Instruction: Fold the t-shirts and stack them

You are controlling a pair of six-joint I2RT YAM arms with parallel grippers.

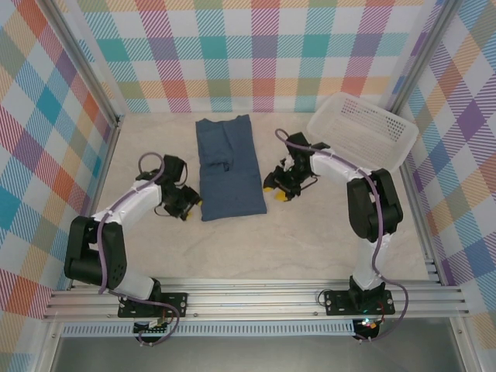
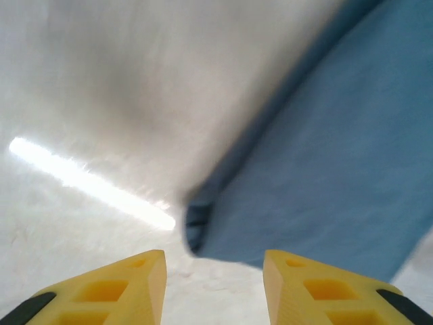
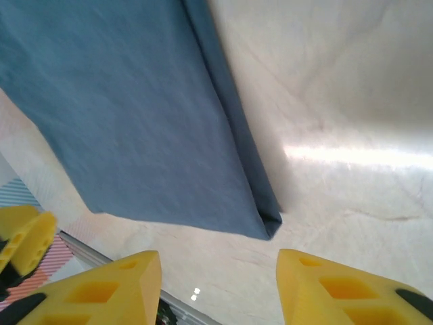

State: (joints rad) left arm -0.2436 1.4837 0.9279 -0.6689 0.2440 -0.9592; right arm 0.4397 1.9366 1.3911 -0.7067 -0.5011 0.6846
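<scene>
The shirt [image 1: 229,167] lies folded in a long strip mid-tabletop [image 1: 310,240]. The left jaws and right jaws stand part open and empty, one beside each near corner. Pinching only the top layer would likely peel the fold open, and uneven lifts would skew it.

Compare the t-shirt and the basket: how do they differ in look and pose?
The t-shirt is dark blue cloth; the basket is white perforated plastic. The t-shirt lies flat, folded into a long strip; the basket is an open, empty tub. The t-shirt sits mid-table; the basket sits in the far right corner. Both rest on the table.
</scene>
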